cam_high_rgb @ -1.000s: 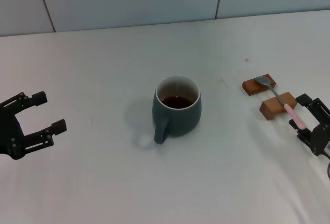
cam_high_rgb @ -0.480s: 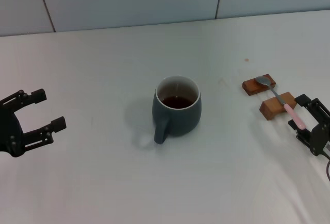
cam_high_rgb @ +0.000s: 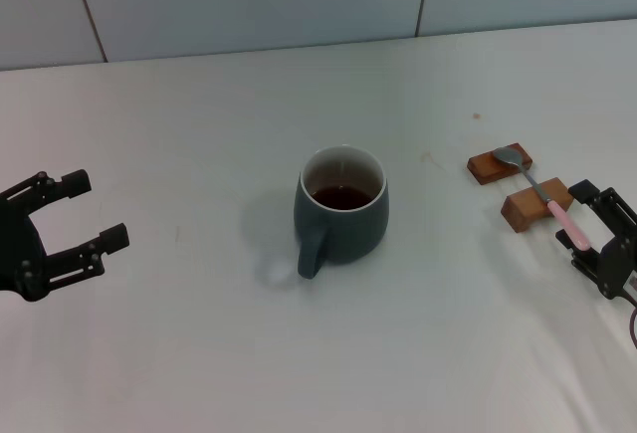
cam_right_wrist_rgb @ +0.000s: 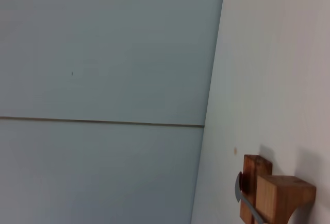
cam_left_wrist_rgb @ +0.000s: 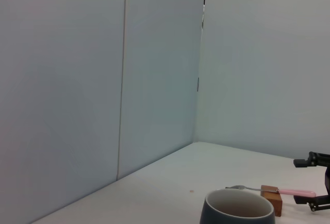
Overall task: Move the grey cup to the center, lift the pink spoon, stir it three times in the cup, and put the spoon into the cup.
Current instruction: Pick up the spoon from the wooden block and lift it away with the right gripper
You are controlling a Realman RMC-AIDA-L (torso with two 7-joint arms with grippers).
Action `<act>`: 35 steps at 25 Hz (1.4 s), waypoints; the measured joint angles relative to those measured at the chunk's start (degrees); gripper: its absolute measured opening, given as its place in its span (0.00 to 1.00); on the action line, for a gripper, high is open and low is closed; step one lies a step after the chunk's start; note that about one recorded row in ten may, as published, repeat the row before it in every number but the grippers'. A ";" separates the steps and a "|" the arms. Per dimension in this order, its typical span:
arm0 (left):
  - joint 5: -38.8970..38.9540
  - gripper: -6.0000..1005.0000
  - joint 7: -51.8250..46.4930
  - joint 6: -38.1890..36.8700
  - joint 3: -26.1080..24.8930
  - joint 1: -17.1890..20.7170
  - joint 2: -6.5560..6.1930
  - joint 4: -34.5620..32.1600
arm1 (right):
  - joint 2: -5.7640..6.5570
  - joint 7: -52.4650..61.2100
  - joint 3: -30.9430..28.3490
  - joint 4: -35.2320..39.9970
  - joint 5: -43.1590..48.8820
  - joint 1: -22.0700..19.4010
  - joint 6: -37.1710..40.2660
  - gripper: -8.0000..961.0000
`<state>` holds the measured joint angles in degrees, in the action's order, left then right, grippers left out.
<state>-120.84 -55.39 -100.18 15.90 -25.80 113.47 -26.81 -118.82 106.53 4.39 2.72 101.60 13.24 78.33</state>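
Change: almost nothing; my left pincer has drifted slightly, right pincer unmoved.
Left pincer: spread, empty, at 9 o'clock, well apart from the cup.
Right pincer: spread around the pink handle's end, not yet pinching (as far as I can judge).
Grey cup: mid-desk, handle toward 7 o'clock, dark liquid inside.
Pink spoon: at 3 o'clock, bridging two wooden blocks.
Step advice: I'd close squarely on the handle, then lift straight up off the blocks.
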 joint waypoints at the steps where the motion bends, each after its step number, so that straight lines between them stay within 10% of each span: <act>1: 0.00 0.83 0.00 0.00 0.00 0.00 0.00 0.00 | 0.00 0.00 0.00 0.00 0.00 0.00 -0.01 0.77; 27: 0.82 0.83 0.29 0.33 0.00 0.20 0.09 -0.44 | -0.18 0.70 -0.06 -0.16 0.00 -0.03 -0.73 0.75; 35: 1.47 0.83 0.34 0.20 0.00 0.39 0.09 -0.53 | -0.22 0.76 -0.27 -0.18 -0.09 -0.20 -0.73 0.41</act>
<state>-119.37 -55.05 -99.98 15.91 -25.42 113.56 -27.33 -119.05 107.29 4.13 2.54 101.51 13.05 77.60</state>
